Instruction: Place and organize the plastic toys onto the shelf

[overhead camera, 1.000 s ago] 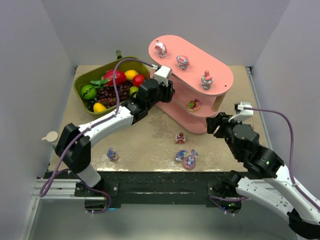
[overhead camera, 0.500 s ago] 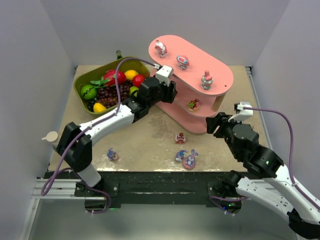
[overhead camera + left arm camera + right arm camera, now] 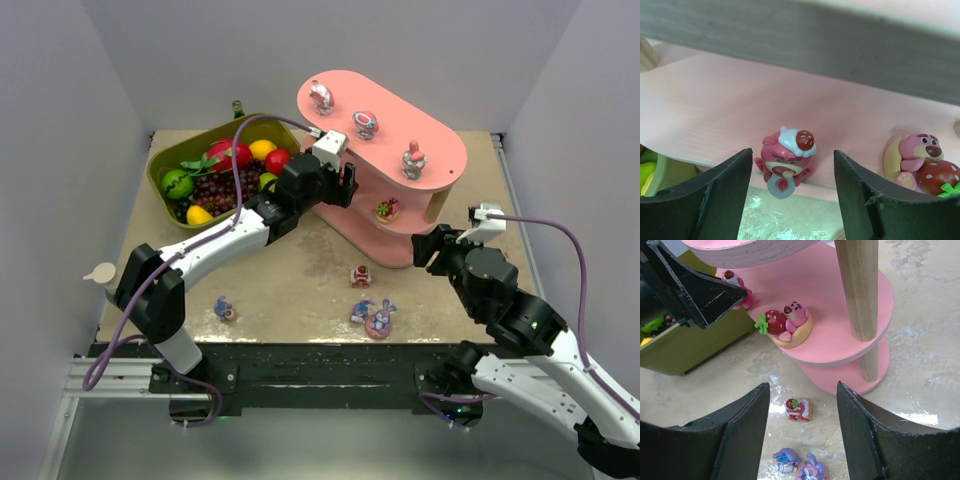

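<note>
The pink three-tier shelf (image 3: 385,170) stands at the upper centre of the top view. On its top board are three small figurines in a row, one at the left end (image 3: 321,97), a mushroom shape (image 3: 365,124) in the middle and a third (image 3: 413,160) towards the right. On the middle board a pink bear with a strawberry (image 3: 789,322) lies near the front edge, and a pink cherry-capped figurine (image 3: 785,159) stands at that board's lip. To the upper left sits an olive-green basket (image 3: 160,175), touching or just beside the shelf, filled with plastic fruit and dark grapes (image 3: 215,188). The tan counter (image 3: 290,260) carries four loose toys low in the frame: a strawberry cake piece (image 3: 361,276), a blue-pink bunny (image 3: 381,320) with a blue figure (image 3: 361,311) just beside it, and another blue figure (image 3: 225,309) well to the left. Plain pale walls close in three sides. The left arm stretches diagonally up to the shelf, its left hand (image 3: 347,186) at the middle board with fingers apart either side of the cherry-capped figurine, not touching it. The right hand (image 3: 800,387) hovers at the shelf's right end, fingers spread, empty.
</note>
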`<act>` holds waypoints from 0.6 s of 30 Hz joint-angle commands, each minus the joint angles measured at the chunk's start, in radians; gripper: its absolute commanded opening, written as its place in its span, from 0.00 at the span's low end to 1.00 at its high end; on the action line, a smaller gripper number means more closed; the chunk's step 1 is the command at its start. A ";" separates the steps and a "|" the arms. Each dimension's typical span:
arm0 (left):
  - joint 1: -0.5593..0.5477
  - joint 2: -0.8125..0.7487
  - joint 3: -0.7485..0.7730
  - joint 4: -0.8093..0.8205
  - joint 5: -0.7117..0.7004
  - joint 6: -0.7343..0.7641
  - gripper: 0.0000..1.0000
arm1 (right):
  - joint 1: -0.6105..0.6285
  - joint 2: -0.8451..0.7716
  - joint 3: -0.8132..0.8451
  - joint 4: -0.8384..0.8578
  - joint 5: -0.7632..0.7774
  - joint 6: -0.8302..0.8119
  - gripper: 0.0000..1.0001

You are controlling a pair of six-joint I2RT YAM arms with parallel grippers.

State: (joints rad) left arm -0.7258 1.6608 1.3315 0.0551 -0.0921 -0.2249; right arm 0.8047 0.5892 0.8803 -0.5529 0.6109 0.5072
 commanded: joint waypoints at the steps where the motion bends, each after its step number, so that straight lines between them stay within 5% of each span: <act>1: 0.005 -0.012 0.037 0.041 -0.003 0.002 0.71 | -0.002 0.001 0.000 0.036 0.009 -0.004 0.59; 18: 0.005 -0.019 0.008 0.074 0.022 -0.005 0.57 | -0.002 0.004 -0.006 0.041 0.010 -0.006 0.60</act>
State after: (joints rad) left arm -0.7258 1.6608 1.3323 0.0662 -0.0853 -0.2249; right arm 0.8047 0.5892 0.8803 -0.5526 0.6113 0.5072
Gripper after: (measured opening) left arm 0.577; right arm 0.594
